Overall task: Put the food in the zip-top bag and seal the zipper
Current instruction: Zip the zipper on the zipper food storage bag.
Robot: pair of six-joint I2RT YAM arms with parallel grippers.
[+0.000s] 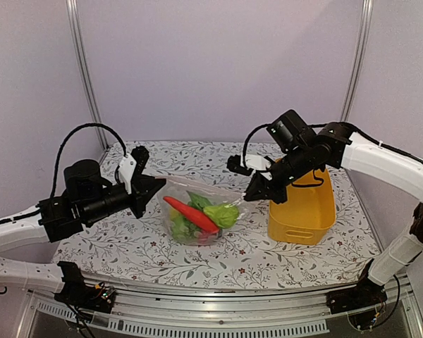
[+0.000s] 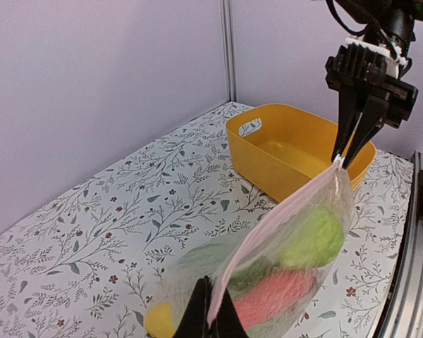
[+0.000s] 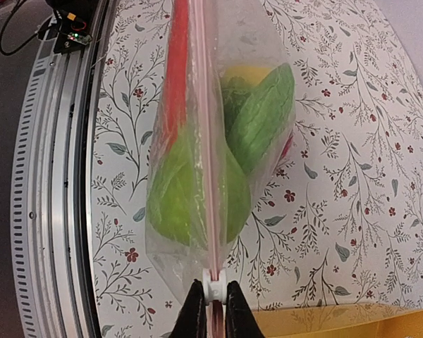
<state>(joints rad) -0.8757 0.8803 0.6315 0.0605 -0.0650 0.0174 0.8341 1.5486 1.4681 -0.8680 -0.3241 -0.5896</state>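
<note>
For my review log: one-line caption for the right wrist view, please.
Right gripper pinches the zipper at its white slider; the zip-top bag holds green and red food.

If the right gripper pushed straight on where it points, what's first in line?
The zip-top bag itself: the right gripper is shut on the end of the zipper, which runs straight ahead. Past the bag, likely the left gripper pinching the far end.

Floral-patterned table (image 1: 127, 246), yellow basket (image 1: 303, 211) at right, filled zip-top bag (image 1: 178, 190) mid-table.
</note>
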